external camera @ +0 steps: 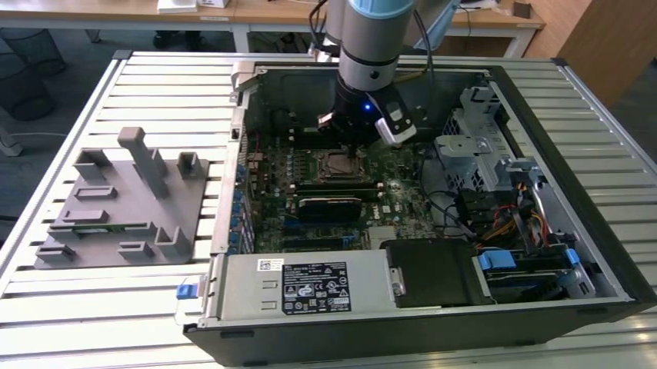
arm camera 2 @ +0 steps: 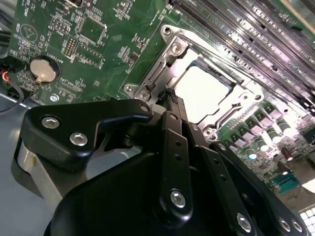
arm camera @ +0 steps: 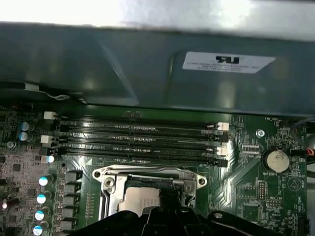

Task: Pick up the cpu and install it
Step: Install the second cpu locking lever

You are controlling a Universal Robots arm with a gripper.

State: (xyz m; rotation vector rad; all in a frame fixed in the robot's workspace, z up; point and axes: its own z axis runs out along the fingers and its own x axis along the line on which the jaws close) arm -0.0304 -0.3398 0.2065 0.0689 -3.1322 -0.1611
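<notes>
The arm has its gripper (external camera: 355, 142) down inside the open computer case (external camera: 575, 192), right over the socket (external camera: 340, 164) on the green board (external camera: 401, 192), so this looks like the seating step of the install. In the second wrist view the cpu (arm camera 2: 202, 93) lies pale and flat within the socket's metal frame (arm camera 2: 170, 51), just past the tip of the jaws, which seem drawn together with nothing between them, though I can't be sure they are clear of the chip. To my eye, what matters now is that the chip sits square and flush before the frame closes on it.
</notes>
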